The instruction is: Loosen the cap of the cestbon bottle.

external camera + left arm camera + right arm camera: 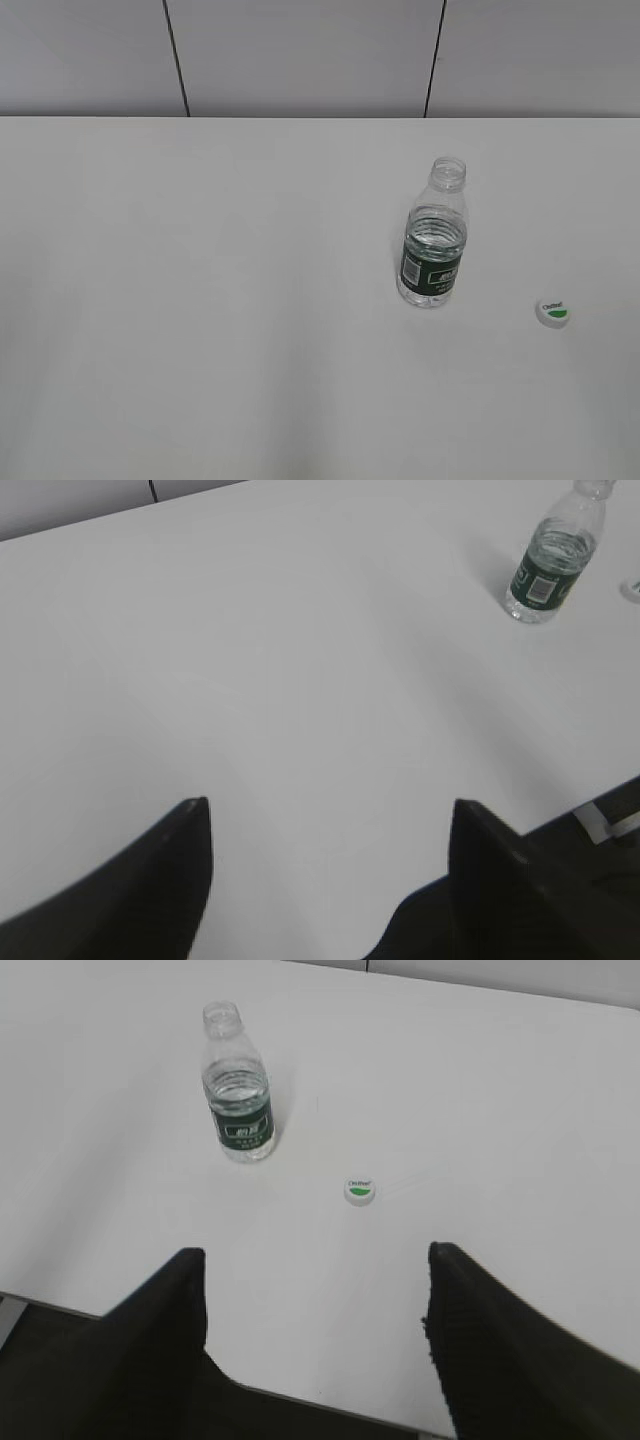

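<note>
A cestbon bottle (434, 240) stands upright and uncapped on a plain white table (200, 300), right of centre in the exterior view, its threaded neck open to the air and its dark green label band facing the camera. The cap (553, 313), white with a green half-moon patch on top, lies flat on the table to the right of the bottle and slightly nearer the camera, apart from it and touching nothing else. Neither arm appears in the exterior view. Seen from the left wrist, the left gripper (330, 825) hangs over bare tabletop with its two dark fingers spread wide and nothing between them; the bottle (550, 565) sits well away toward the upper right corner of that view. Seen from the right wrist, the right gripper (315, 1280) is likewise spread wide and holds nothing, poised near the table's front edge, with the cap (360, 1191) on the surface beyond the gap between its fingers and the bottle (238, 1090) farther off to the left. A pale panelled wall (300, 55) backs the table.
</note>
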Robot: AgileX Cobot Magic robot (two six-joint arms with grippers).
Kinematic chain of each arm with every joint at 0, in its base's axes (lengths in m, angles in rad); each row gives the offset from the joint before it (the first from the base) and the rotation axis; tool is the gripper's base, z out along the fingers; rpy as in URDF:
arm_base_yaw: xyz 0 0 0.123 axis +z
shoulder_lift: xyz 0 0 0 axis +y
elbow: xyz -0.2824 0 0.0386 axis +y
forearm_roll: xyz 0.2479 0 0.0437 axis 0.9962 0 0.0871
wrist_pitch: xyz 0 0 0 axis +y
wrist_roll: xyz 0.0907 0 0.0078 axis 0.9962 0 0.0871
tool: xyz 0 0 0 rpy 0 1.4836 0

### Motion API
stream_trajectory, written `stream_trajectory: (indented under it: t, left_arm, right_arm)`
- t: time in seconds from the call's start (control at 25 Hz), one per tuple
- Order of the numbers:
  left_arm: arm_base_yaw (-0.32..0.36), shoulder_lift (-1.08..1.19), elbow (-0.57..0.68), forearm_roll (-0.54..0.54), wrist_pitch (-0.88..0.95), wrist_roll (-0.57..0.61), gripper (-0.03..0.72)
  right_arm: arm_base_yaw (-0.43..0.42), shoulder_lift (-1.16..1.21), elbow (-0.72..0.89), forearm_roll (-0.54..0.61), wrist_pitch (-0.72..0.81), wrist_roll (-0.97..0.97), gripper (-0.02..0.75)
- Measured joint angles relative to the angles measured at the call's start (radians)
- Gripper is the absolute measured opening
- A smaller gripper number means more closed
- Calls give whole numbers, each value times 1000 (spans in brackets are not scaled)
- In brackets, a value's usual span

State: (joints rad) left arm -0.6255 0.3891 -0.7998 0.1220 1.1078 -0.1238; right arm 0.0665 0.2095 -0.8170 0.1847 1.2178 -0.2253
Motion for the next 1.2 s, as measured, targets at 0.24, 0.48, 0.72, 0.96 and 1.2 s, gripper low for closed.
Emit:
stream_trajectory:
  t: [0.24,0.48,0.72,0.96,1.2]
  left_arm:
    - [0,-96,173,-79,-36,45,557]
    - [0,-216,240,-112,-81,67,557]
    - [0,-229,240,-111,-84,67,557]
    - [0,-229,240,-112,-84,67,547]
    - [28,-230,240,-114,-84,67,536]
  right_arm:
    - [0,-88,193,-23,-1,-2,524]
    - [0,-147,261,-34,-80,23,524]
    - [0,-147,301,-37,-168,35,524]
    - [0,-147,301,27,-183,48,524]
    - [0,-147,301,59,-195,52,524]
